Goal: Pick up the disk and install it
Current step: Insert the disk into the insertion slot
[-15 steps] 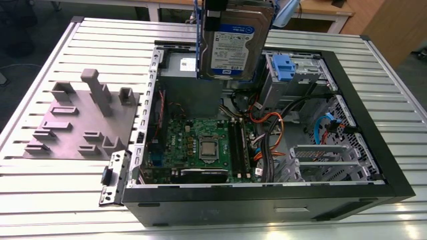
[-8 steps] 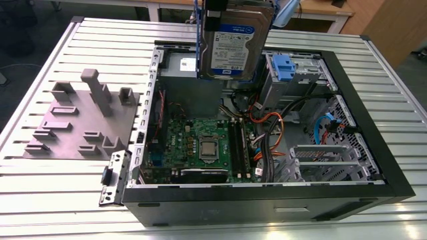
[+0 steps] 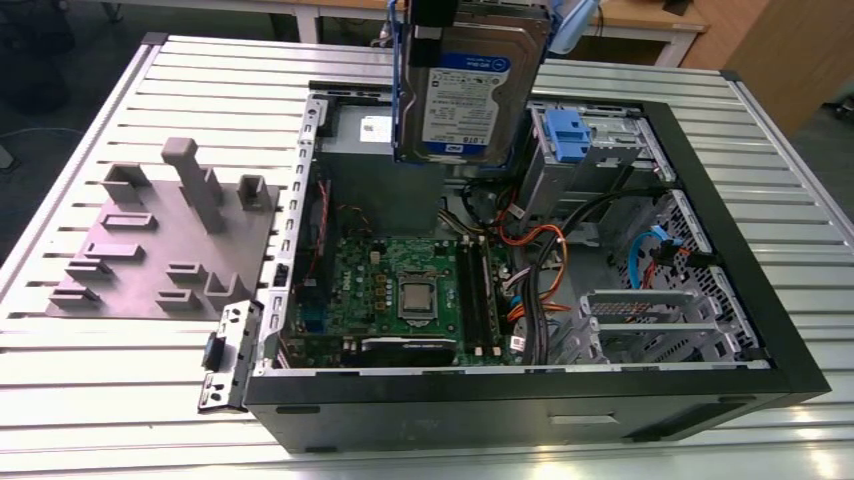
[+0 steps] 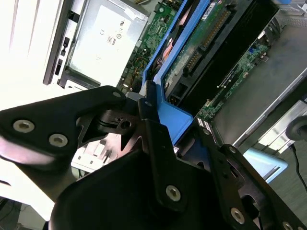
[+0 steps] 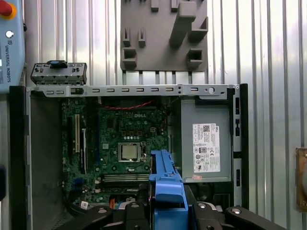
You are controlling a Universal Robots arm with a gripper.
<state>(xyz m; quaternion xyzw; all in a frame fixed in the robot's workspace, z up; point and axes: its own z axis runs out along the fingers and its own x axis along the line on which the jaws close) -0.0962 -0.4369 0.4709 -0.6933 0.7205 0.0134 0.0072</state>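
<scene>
Disk [image 3: 470, 85] hanging upright over open computer case [image 3: 534, 402] at twelve o'clock in the exterior view, gripper [image 5: 168, 203] clamped on its blue frame [image 5: 165, 172], motherboard [image 3: 400, 290], orange cables [image 3: 537, 248] and grey power box [image 5: 201, 143] inside case, grey block [image 3: 160, 240] at case's nine o'clock on slatted table [image 3: 107, 400]

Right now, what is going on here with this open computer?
The computer case lies open on the table. The robot's end effector is shut on the disk and holds it upright in the air above the case. The disk is not yet installed.
</scene>
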